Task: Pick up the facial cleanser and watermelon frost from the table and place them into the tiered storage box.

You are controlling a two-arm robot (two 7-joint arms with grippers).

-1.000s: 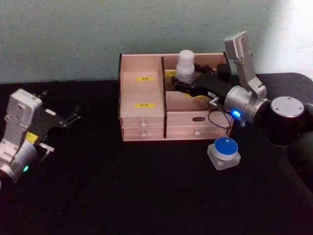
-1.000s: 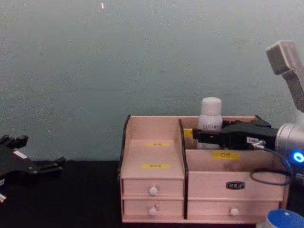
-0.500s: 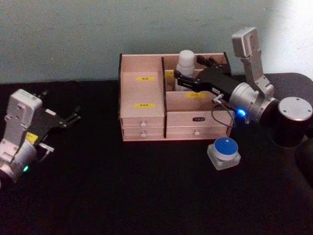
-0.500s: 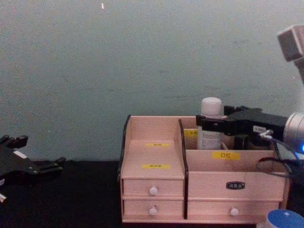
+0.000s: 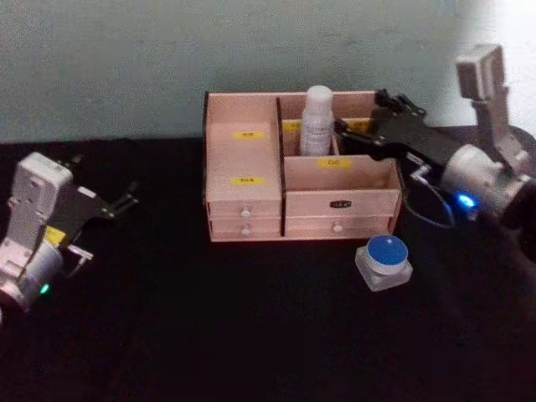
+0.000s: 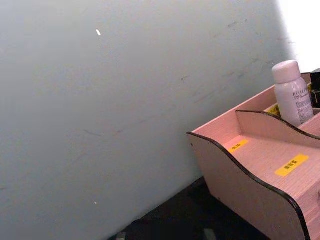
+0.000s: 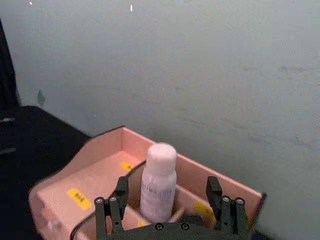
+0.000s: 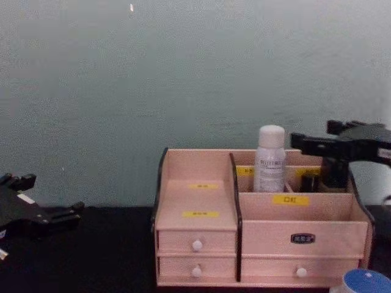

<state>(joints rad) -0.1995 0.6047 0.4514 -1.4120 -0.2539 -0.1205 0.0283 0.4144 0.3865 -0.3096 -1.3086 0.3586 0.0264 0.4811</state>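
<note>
So the right gripper (image 5: 360, 115) has let go and backed off toward the right end of the tiered storage box (image 5: 243, 201). A second ago it was right beside the facial cleanser (image 5: 316, 121). Now its fingers are spread wide with nothing between them, hanging above the box's back right section. The cleanser stands upright on its own in the back compartment, just right of the middle divider.

The watermelon frost (image 5: 383, 261) is still on the table, just in front of the box's right front corner. The left gripper (image 5: 117, 205) sits parked well left of the box.

Imo the trick now is to keep those fingers wide and pull up and away before swinging, so nothing clips the box's right panel or nudges the bottle. Then drop squarely over the blue lid.
</note>
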